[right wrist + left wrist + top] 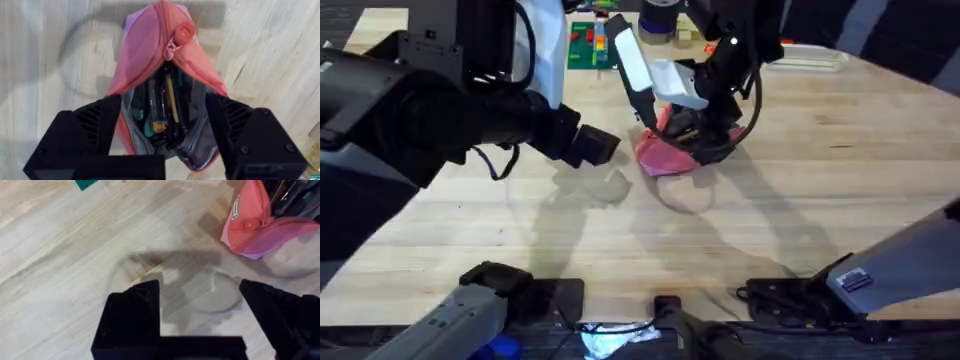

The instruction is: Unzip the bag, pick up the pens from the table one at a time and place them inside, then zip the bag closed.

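Overhead: the right gripper (705, 135) hangs over the far end of the bag (665, 155), which lies on the table (820, 200) a little past the middle. The bag's pink body runs from under the gripper toward the near left. From here I cannot tell how wide the right fingers stand. The left gripper (590, 143) hovers just left of the bag, apart from it, and its spread is not readable from this angle either.

Left wrist: the left gripper (200, 310) is released, its two black fingers (132, 310) spread wide with bare table (60, 255) between them, holding nothing. The bag (255, 230) lies off beyond the fingers, its pink end and a small white label turned this way, touching neither finger.

Right wrist: the right gripper (162, 135) is spread wide, a finger (95, 130) on either side of the bag (150, 55), straddling its gaping mouth; contact with the fabric cannot be judged. The bag's long axis runs straight away from the gripper, narrowing to the closed end, where the zipper pull (182, 32) sits. Inside the grey-lined opening, pens (167, 105) lie lengthwise along the bag
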Robot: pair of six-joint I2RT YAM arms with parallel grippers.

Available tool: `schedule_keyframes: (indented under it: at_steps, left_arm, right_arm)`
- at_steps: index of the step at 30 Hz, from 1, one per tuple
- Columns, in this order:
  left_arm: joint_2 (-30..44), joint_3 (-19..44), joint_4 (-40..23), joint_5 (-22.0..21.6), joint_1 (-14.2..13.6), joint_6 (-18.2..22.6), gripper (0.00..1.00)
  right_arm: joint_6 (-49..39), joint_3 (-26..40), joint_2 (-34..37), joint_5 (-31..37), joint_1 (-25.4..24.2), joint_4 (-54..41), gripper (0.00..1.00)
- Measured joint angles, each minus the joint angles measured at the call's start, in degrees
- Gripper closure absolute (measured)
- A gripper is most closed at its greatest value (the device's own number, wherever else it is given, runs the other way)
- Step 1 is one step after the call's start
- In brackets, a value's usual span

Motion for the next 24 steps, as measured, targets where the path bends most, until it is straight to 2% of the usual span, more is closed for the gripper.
schedule_keyframes:
  at_steps: [5, 6, 11, 14, 16, 18, 21, 24]
  left_arm:
    - [0.0, 0.0, 0.0, 0.0, 0.0, 4.9, 0.006]
    - [0.0, 0.0, 0.0, 0.2, 0.0, 9.1, 0.005]
    - [0.0, 0.0, 0.1, 1.9, 0.0, 16.2, 0.005]
    - [0.0, 0.0, 0.8, 4.8, 0.9, 20.1, 0.006]
    - [0.0, 0.0, 0.9, 7.6, 2.9, 22.4, 0.005]
    - [0.0, 0.0, 0.9, 10.9, 6.4, 24.8, 0.006]
    - [0.0, -0.2, 0.9, 17.1, 12.6, 28.3, 0.006]
    - [0.0, -1.4, 1.0, 25.7, 19.9, 32.5, 0.006]
  right_arm:
    - [2.9, -0.2, -2.9, -0.2, 0.0, -0.5, 0.006]
    - [5.9, -0.2, -5.9, -0.6, 0.0, -0.6, 0.005]
    - [10.7, -0.2, -9.1, -0.8, 0.0, -0.8, 0.005]
    - [13.5, -0.2, -9.8, -0.8, 0.0, -0.8, 0.005]
    - [14.8, -0.2, -9.9, -0.8, 0.0, -1.0, 0.005]
    - [15.8, -0.2, -9.9, -0.8, 0.0, -1.1, 0.005]
    - [17.3, -0.2, -9.9, -0.8, 0.0, -0.9, 0.006]
    - [19.9, -0.2, -9.9, -0.8, 0.0, 0.3, 0.005]
